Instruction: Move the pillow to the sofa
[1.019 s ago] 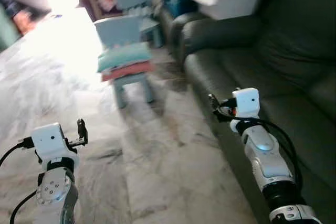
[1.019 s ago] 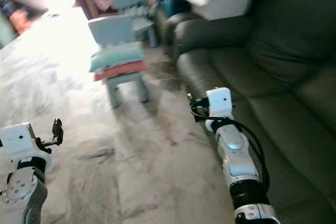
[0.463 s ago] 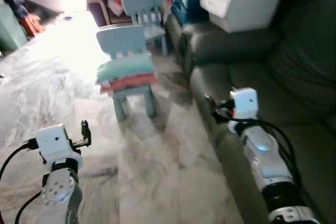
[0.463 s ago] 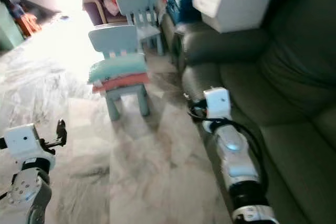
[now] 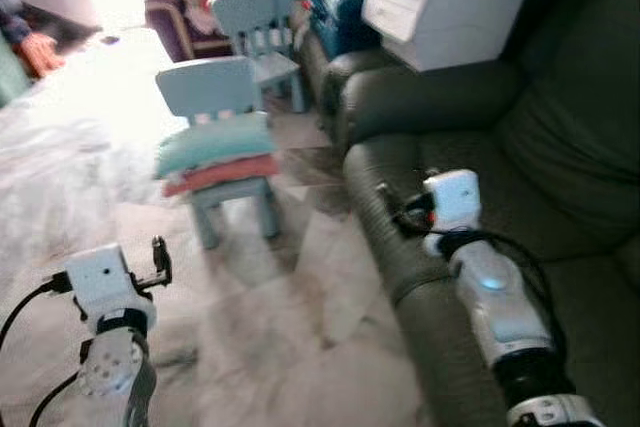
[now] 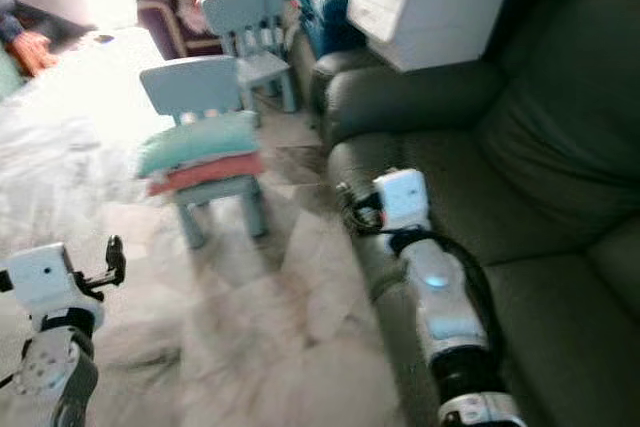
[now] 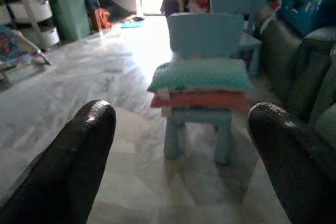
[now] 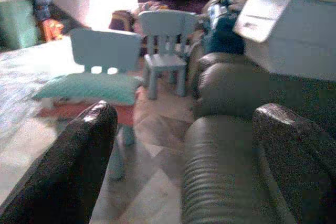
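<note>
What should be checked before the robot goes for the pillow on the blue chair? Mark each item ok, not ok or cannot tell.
1. Teal pillow in sight, on top of red pillow on near blue chair: ok.
2. Left gripper open, holding nothing: ok.
3. Right gripper open, holding nothing: ok.
4. Pillows within reach: not ok, chair stands well ahead of both grippers.
5. Floor between robot and chair free of obstacles: ok.
6. Sofa seat free for the pillow: ok; white box sits on its arm.
</note>
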Controlling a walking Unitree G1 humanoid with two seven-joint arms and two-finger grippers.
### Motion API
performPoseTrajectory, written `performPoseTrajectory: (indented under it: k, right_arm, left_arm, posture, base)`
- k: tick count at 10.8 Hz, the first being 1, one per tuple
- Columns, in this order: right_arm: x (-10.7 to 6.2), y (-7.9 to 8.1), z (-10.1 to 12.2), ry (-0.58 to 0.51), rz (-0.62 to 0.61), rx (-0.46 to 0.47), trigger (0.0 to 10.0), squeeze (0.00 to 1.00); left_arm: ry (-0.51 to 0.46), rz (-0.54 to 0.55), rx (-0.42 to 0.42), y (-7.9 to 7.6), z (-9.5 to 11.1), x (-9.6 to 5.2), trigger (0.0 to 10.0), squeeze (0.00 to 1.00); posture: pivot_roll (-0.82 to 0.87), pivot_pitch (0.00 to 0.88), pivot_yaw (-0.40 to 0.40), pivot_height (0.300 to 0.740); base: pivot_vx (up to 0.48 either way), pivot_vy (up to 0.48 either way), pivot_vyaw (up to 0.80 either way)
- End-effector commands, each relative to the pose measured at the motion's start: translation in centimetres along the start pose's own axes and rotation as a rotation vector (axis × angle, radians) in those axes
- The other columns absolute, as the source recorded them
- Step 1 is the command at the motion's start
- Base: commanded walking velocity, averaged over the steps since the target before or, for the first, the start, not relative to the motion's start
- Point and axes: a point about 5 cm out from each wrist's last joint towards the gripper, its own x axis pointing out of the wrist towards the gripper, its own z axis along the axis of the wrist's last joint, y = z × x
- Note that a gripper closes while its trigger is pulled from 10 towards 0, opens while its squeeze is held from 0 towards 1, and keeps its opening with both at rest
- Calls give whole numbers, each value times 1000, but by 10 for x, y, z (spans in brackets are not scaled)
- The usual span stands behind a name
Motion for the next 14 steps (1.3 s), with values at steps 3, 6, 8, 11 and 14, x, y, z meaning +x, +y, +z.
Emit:
performPoseTrajectory:
  k: [3,6,8,11,14]
  right_arm:
    - [5,14,6,-21,53,11,10000,0]
    - [5,14,6,-19,55,14,10000,0]
    - [5,14,6,-19,56,15,10000,0]
    - [5,15,6,-18,56,17,10000,0]
    - [4,15,6,-18,51,19,10000,0]
  left_arm:
    - [35,118,-31,12,-2,3,10000,0]
    - [27,100,-1,11,-1,4,10000,0]
    - [32,100,-6,12,0,5,10000,0]
    - [38,98,-3,12,-1,6,10000,0]
    - [20,97,-1,12,1,8,10000,0]
  posture:
    - [-153,40,71,740]
    - [-154,42,73,740]
    - [-153,43,75,740]
    - [-153,42,75,740]
    - [-155,42,80,740]
  base:
    - [244,0,0]
    - [0,480,0]
    - [0,480,0]
    - [0,480,0]
    - [0,480,0]
